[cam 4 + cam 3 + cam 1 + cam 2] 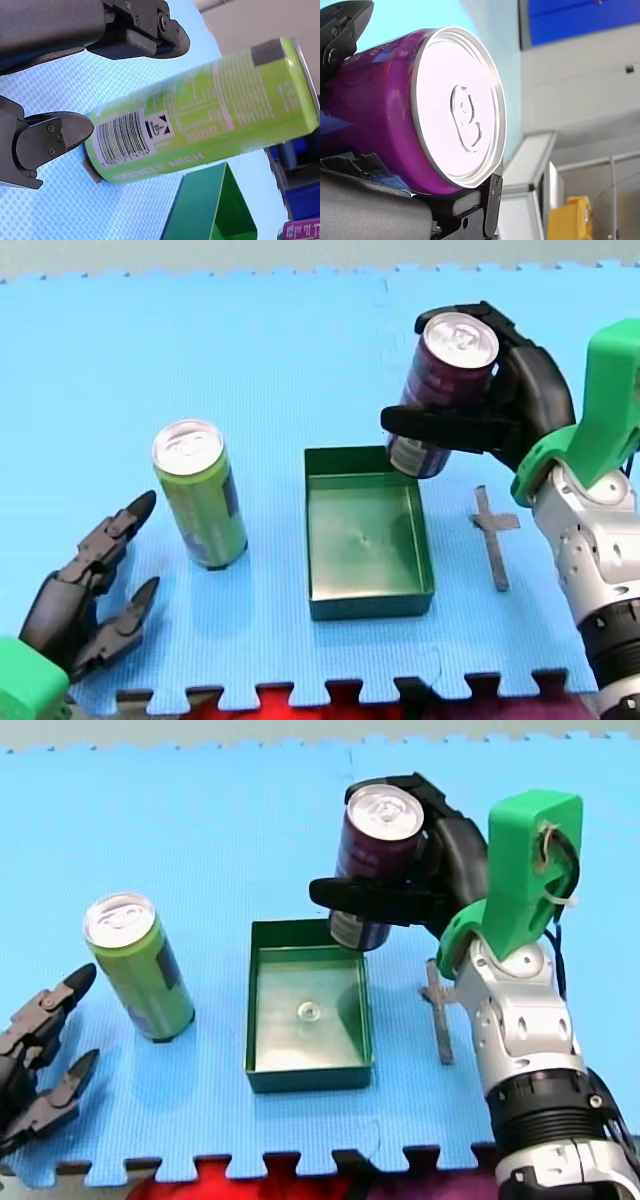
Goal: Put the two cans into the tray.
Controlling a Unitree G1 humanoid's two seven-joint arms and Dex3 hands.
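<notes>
Right hand [505, 390] grips the purple can [450, 380] tilted above the green tray's [370, 602] far right corner, best levelled before lowering; the green can [202, 500] stands beside the left hand [95, 590] on the mat's [250, 360] left part.

Glossy metal cans [201, 495], matt foam mat [250, 360]

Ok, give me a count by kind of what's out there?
Cans: 2, purple can in right robot hand over tray, green can standing by left robot hand.
Tray: 1
Tape cross: 1
Total: 4
</notes>
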